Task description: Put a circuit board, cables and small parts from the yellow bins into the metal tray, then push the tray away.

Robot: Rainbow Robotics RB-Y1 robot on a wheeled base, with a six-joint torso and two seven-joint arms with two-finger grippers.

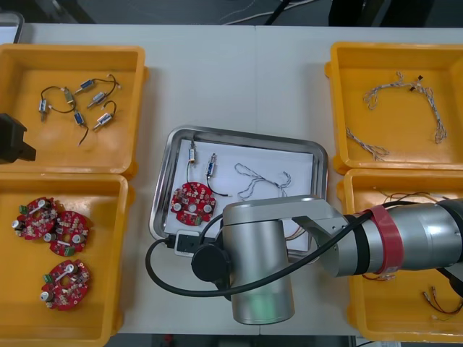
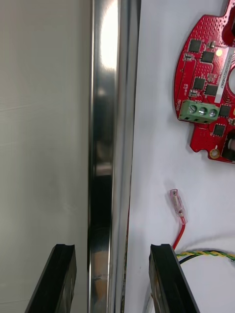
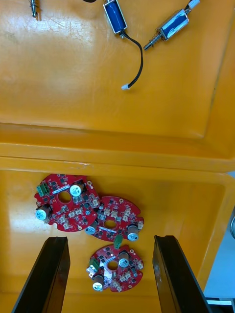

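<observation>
The metal tray (image 1: 163,181) lies at the table's middle, white inside. It holds a round red circuit board (image 1: 192,202), two small metal parts (image 1: 211,166), a blue and white cable (image 1: 262,181) and a red and yellow cable (image 2: 196,249). My right arm (image 1: 405,238) reaches across the tray's near edge. My right gripper (image 2: 112,249) is open and straddles the tray's rim (image 2: 110,146), one finger over the table, the other inside beside the board (image 2: 205,93). My left gripper (image 3: 111,239) hangs open above three circuit boards (image 3: 110,222) in the near left bin.
The far left yellow bin (image 1: 72,52) holds several small metal parts (image 1: 87,101), and the near left bin (image 1: 108,318) the boards. On the right, the far bin (image 1: 340,108) holds blue and white cables, and the near bin (image 1: 358,303) thin red and yellow cables.
</observation>
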